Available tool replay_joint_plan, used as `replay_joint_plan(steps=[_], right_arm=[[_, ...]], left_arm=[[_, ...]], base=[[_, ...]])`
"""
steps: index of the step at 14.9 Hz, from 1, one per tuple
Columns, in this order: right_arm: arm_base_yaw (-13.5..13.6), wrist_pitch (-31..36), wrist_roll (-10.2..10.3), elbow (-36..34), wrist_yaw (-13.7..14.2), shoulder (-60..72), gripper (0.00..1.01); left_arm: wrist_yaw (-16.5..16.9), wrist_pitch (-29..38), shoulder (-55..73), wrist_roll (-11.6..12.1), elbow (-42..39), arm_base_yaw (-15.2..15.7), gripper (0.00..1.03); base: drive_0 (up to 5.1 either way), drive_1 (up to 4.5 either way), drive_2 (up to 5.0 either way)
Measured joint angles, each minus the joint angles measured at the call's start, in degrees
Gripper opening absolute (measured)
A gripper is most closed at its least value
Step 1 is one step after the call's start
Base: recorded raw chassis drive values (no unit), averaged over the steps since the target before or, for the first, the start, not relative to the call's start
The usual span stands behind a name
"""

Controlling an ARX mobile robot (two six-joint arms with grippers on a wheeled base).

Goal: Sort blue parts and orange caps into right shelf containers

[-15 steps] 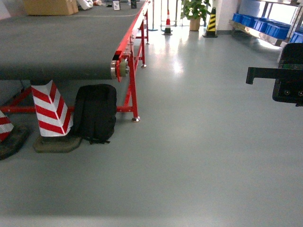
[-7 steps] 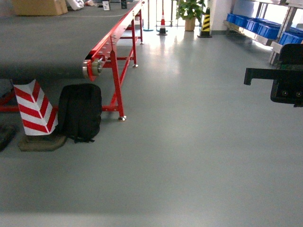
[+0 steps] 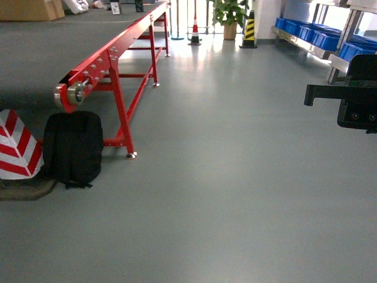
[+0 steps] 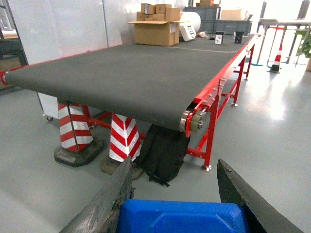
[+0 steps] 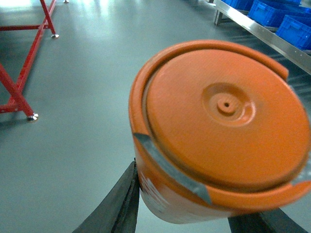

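Observation:
In the left wrist view my left gripper (image 4: 174, 167) is shut on a blue part (image 4: 182, 217), a flat blue plastic piece filling the gap between the two dark fingers. Seen from the right wrist, my right gripper (image 5: 194, 194) is shut on an orange cap (image 5: 218, 126), a cylinder with white print on its side, its round face toward the camera. The right shelf containers (image 3: 321, 35), blue crates, sit on a low metal rack at the far right; they also show as blue crates (image 5: 294, 29) from the right wrist. A black part of my right arm (image 3: 353, 100) juts in at the head view's right edge.
A long conveyor on a red frame (image 3: 112, 71) runs along the left, with a black backpack (image 3: 73, 147) and a red-white striped barrier (image 3: 17, 150) under its end. Cardboard boxes (image 4: 155, 29) stand on the belt. Cones (image 3: 195, 29) and a potted plant (image 3: 228, 12) stand far back.
The head view has swung to the right: conveyor end, backpack and striped barrier slid toward the left edge. The blue crates now sit further into frame. The right arm part holds its place.

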Motion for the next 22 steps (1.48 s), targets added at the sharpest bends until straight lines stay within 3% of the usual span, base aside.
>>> replay_joint_plan(steps=[22], right_arm=[[0.00,0.11,0.00,0.00,0.00,0.00,0.41]], left_arm=[[-0.07,-0.09,0.04,0.00,0.00,0.04,0.41]], base=[[3.8,0.96,-4.7]])
